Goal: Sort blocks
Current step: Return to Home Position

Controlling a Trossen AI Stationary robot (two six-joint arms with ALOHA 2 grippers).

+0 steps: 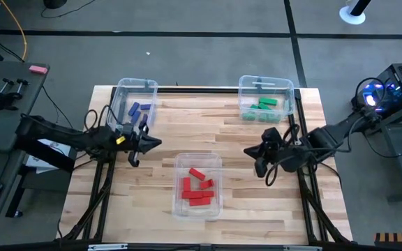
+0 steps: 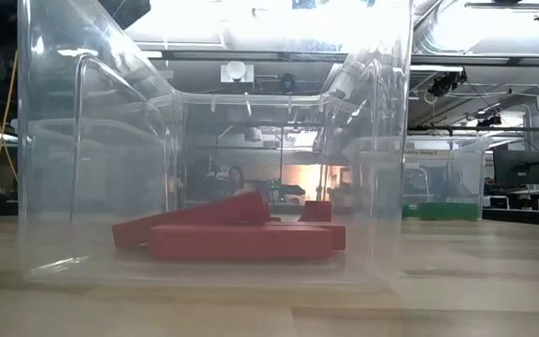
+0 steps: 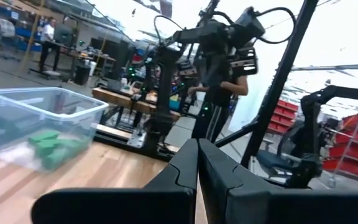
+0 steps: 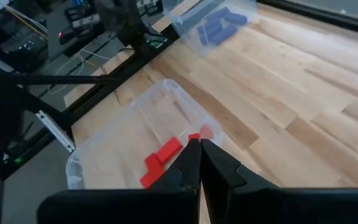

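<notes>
My left claw [image 1: 151,145] is pinched shut, empty, over the bench [image 1: 222,132]. My right claw [image 1: 250,151] faces it, closed and empty too. Between the 2 tips, slightly nearer the front edge, the red blocks [image 1: 197,189] lie in the middle bin [image 1: 176,183]. Blue blocks [image 1: 138,111] fill the left bin [image 1: 137,82] just behind my left claw, and green blocks [image 1: 264,106] the right bin [image 1: 265,79] behind my right.

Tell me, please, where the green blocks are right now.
In the high view, the green blocks lie inside the clear bin at the table's top right corner, on the right arm's side.
</notes>
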